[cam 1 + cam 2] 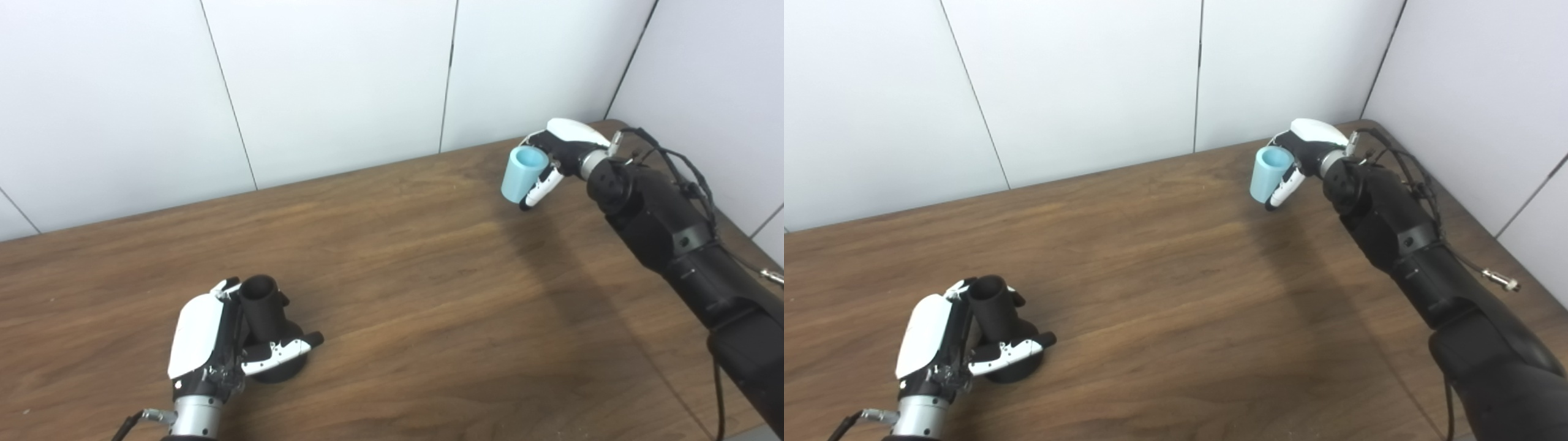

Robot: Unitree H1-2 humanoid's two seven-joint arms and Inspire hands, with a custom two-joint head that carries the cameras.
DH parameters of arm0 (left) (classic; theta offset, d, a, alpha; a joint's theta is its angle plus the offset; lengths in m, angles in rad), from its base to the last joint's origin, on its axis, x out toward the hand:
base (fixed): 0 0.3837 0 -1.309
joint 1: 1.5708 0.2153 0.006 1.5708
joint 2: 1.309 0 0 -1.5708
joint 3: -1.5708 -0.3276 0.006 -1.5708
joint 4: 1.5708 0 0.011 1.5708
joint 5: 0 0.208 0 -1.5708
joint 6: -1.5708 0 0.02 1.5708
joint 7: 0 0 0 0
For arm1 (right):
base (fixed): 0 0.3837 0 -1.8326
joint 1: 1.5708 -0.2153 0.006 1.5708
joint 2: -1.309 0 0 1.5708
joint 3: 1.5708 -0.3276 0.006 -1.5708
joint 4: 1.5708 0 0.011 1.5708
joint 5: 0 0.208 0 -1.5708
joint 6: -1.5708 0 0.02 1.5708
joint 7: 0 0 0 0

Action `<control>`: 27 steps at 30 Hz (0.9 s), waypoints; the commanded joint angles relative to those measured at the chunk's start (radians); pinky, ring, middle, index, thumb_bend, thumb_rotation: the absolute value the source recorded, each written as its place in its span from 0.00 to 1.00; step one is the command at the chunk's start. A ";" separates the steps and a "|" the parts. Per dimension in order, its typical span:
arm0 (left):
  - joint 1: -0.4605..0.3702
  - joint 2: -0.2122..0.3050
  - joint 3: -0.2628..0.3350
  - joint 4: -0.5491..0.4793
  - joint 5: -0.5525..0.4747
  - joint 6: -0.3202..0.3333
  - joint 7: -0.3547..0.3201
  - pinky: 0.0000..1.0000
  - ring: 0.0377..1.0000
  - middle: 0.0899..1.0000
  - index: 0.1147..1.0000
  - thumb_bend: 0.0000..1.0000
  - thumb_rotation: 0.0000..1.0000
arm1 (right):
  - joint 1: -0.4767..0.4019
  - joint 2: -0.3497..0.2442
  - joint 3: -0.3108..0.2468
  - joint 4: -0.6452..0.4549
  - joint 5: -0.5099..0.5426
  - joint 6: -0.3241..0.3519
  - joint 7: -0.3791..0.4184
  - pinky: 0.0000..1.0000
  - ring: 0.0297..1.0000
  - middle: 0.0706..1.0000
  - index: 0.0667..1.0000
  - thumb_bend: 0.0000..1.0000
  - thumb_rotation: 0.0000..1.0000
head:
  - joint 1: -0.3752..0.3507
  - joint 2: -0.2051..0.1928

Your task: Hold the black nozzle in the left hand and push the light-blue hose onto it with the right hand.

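The black nozzle stands upright on the wooden table at the near left, its open tube end up and its wide base down. My left hand is shut on the nozzle, thumb across the front just above the base. At the far right, my right hand is shut on the light-blue hose, a short tube held a little above the table with its open end facing up and toward me. The two parts are far apart.
White wall panels close the table's back and right sides, meeting in a corner just behind the right hand. Black cables loop over the right forearm. Bare wood lies between the two hands.
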 commanded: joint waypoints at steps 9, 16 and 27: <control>0.012 0.002 -0.012 -0.007 0.014 0.003 -0.017 0.89 0.60 0.39 0.45 0.52 0.00 | -0.043 -0.040 -0.015 -0.002 0.011 -0.044 -0.043 0.72 0.70 0.69 0.71 0.87 0.16 | 0.003 0.002; 0.013 0.002 -0.018 -0.010 0.020 0.016 -0.027 0.88 0.61 0.39 0.45 0.52 0.00 | -0.051 -0.039 -0.010 -0.008 0.003 -0.040 -0.031 0.73 0.73 0.70 0.71 0.86 0.16 | 0.003 0.003; 0.013 0.004 -0.030 -0.005 0.031 0.012 -0.029 0.88 0.61 0.40 0.44 0.52 0.00 | -0.050 -0.040 -0.018 -0.020 0.011 -0.048 -0.035 0.71 0.71 0.69 0.72 0.86 0.13 | 0.006 0.005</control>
